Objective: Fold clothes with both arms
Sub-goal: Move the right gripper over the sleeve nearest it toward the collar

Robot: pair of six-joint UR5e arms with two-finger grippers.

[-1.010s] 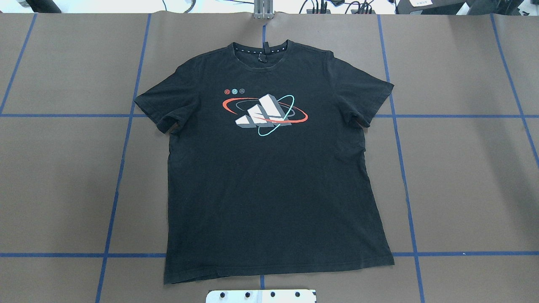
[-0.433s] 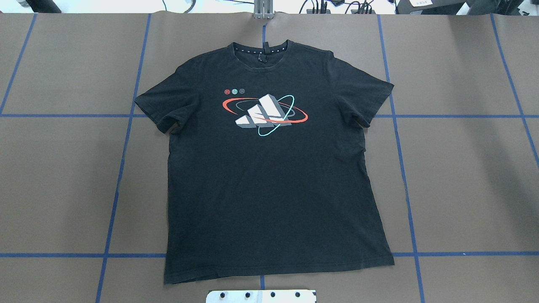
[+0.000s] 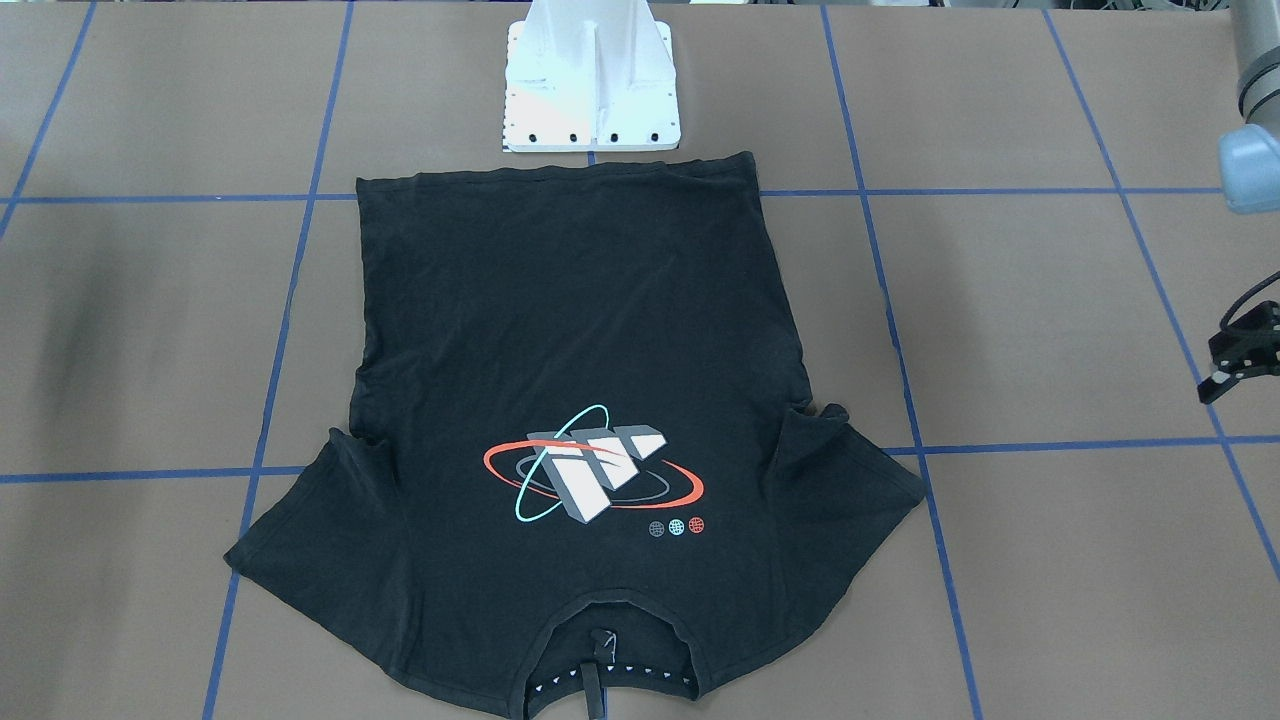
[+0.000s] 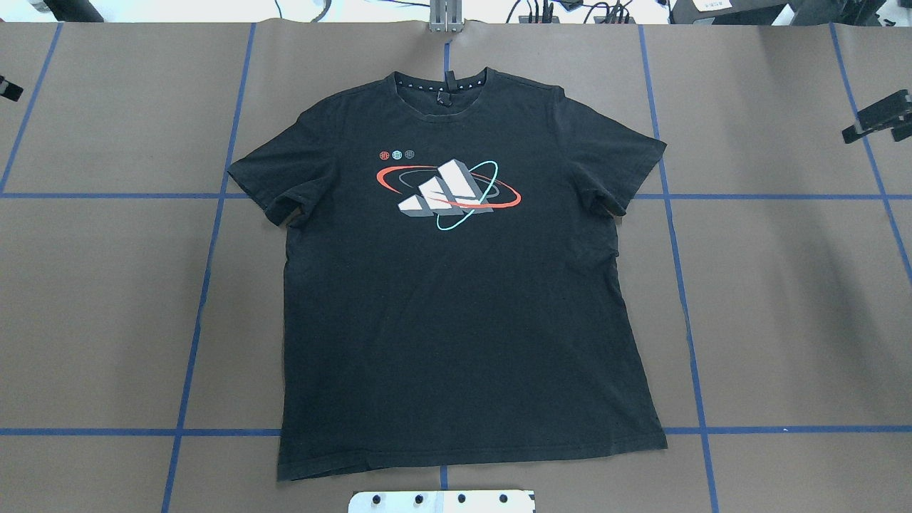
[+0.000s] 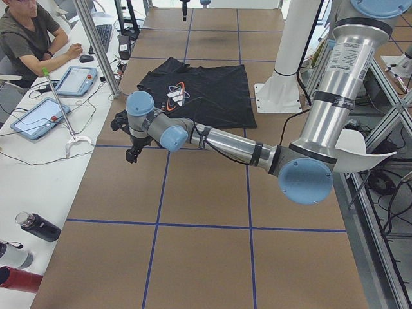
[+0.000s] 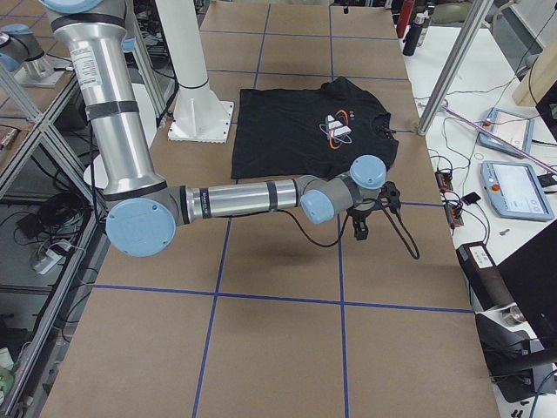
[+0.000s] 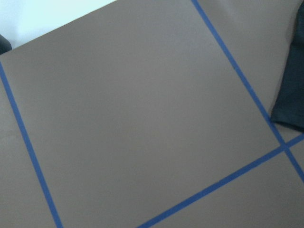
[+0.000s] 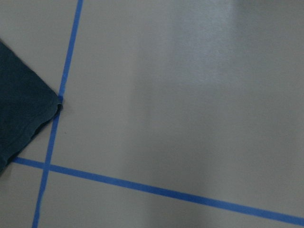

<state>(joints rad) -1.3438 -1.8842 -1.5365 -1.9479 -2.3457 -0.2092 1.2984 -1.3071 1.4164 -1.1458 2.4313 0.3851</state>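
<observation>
A brown table (image 3: pixel 1050 300) crossed by blue tape lines (image 3: pixel 1000 191) is seen from across it, with a white pedestal (image 3: pixel 590 90) at the top. A black T-shirt (image 3: pixel 580 330) is spread flat on it, logo up, with the hem just beside the pedestal and the collar at the far side from the robot. The left arm (image 3: pixel 1255 100) is cut by the view's right edge, and the left gripper (image 3: pixel 1235 360) is held well apart from the T-shirt. Whether its fingers are spread or pressed together cannot be told.

From overhead, the T-shirt is found at the table's middle with both sleeves laid out sideways. A small part of the left gripper is caught at the left edge. The right gripper (image 4: pixel 876 121) is seen at the right edge, clear of the cloth, and its state cannot be told.

From the left end, the left arm is stretched well above the table, and a seated person (image 5: pixel 26 38) is seen at a side desk with tablets (image 5: pixel 77 80).

From the right end, the right arm (image 6: pixel 235 198) is stretched out likewise, short of the near sleeve.

In the left wrist view, bare table and a dark sleeve edge at the right are shown. In the right wrist view, a sleeve tip is shown at the left, touching a tape line.
</observation>
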